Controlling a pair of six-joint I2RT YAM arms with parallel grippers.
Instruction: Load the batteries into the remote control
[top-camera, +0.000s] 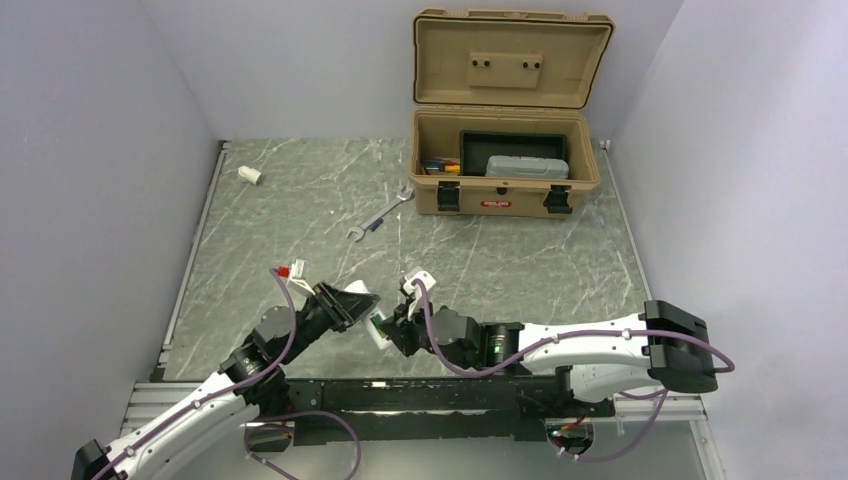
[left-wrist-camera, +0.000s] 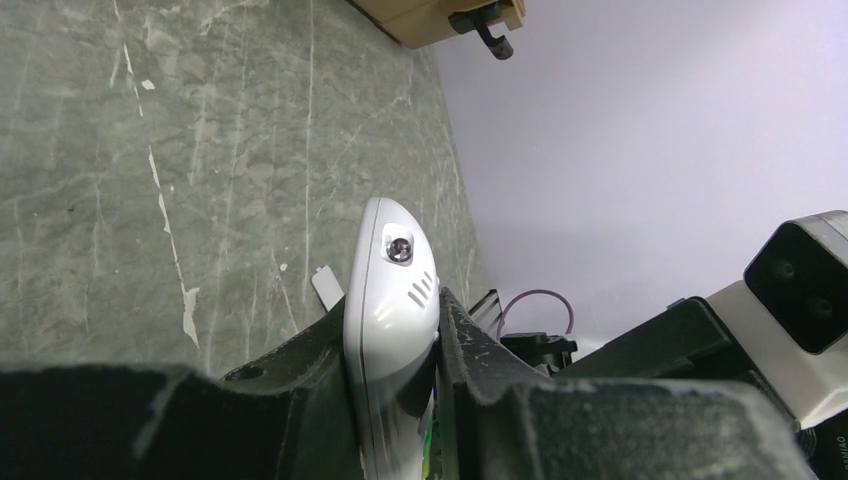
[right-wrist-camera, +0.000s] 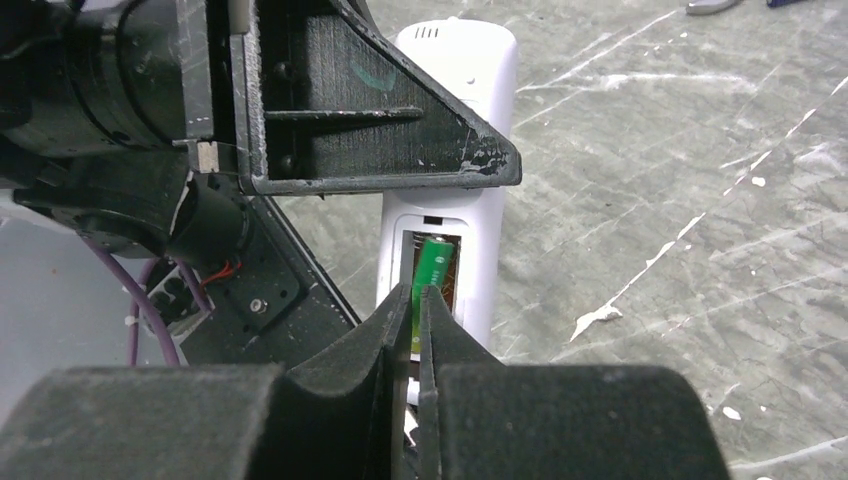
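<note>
Insertion step: left gripper (left-wrist-camera: 391, 318) clamps remote control (left-wrist-camera: 380, 275); right gripper (right-wrist-camera: 413, 308) presses on battery (right-wrist-camera: 432, 262) in bay, centre frame. Next: seat flat, release.

Occluded bits, wrist cams
Hidden: lower end of slim green cylindrical battery (right-wrist-camera: 436, 262), behind shut fingertips of right gripper (right-wrist-camera: 418, 305); lower half of slim white plastic remote (left-wrist-camera: 390, 265), inside left gripper (left-wrist-camera: 392, 335).

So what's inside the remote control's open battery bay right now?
One green battery sits in the remote control bay, seen from the right wrist. The shut right gripper covers its near end and the bay's lower part, so a second cell cannot be ruled out.
</note>
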